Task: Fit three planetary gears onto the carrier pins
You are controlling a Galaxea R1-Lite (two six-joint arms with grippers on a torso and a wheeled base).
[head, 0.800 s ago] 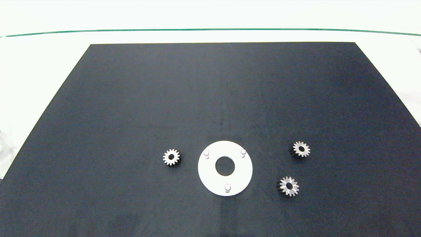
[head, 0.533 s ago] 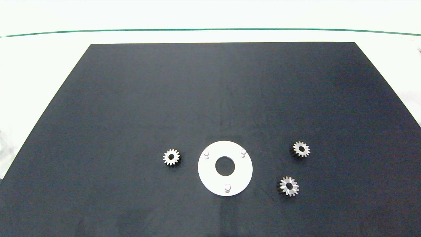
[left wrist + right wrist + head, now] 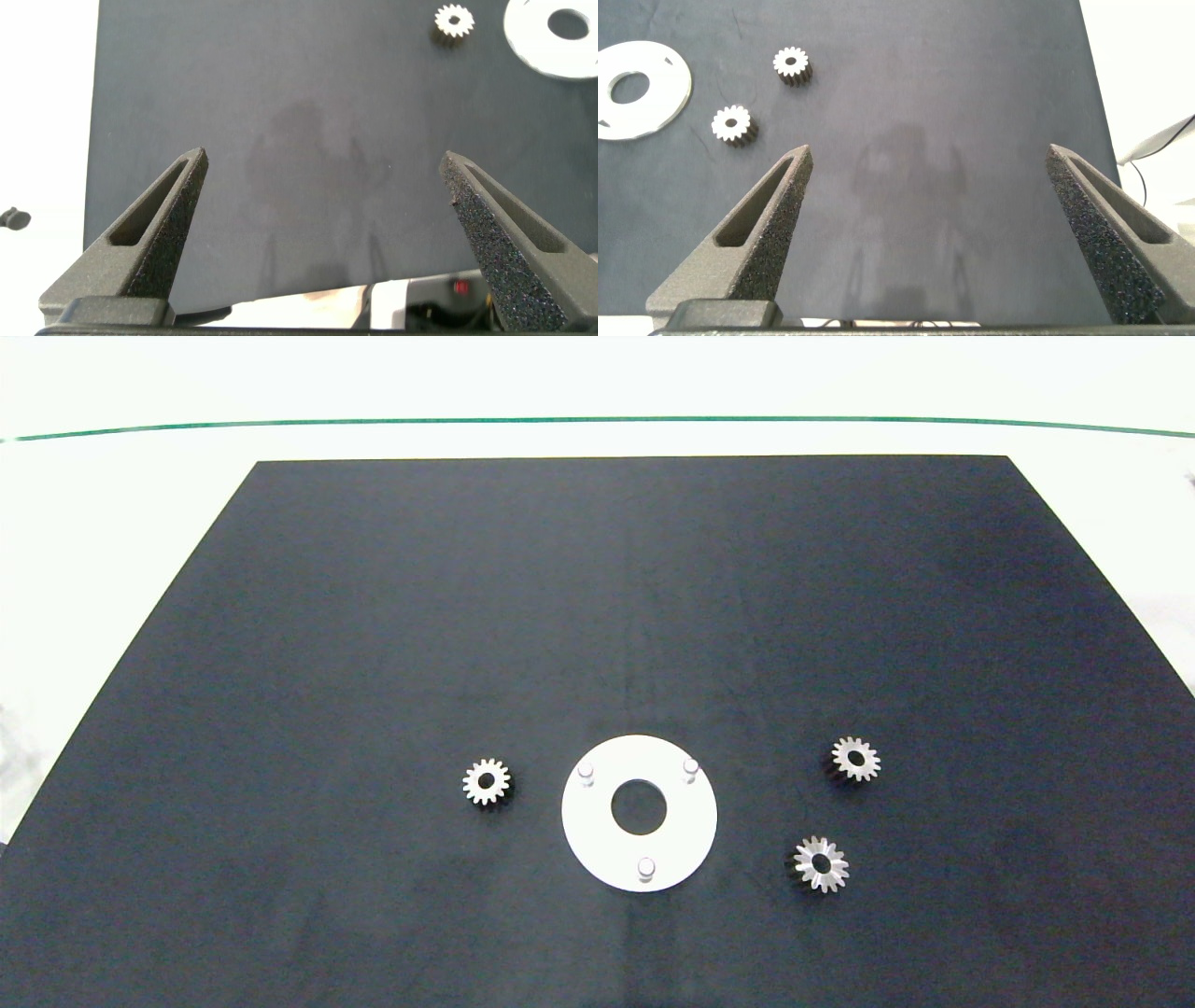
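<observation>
Black matting covers the table and makes the small silvery parts easy to pick out, which is probably why everything is laid on it; a white disc lies flat in the lower centre of the head view, holding its three carrier pins upright in a triangle around a large centre hole, ready to take gears from above. Three planetary gears lie flat on the mat, none on a pin: one gear just left of the disc, one to the right, and one at the lower right, all apart from the disc and from each other. Nothing of the task is done yet, I judge.

Neither arm shows in the head view; the left gripper hangs over bare mat with its fingers spread wide and empty, the left-hand gear far ahead of it; the right gripper is likewise spread and empty, with two gears ahead of it.
</observation>
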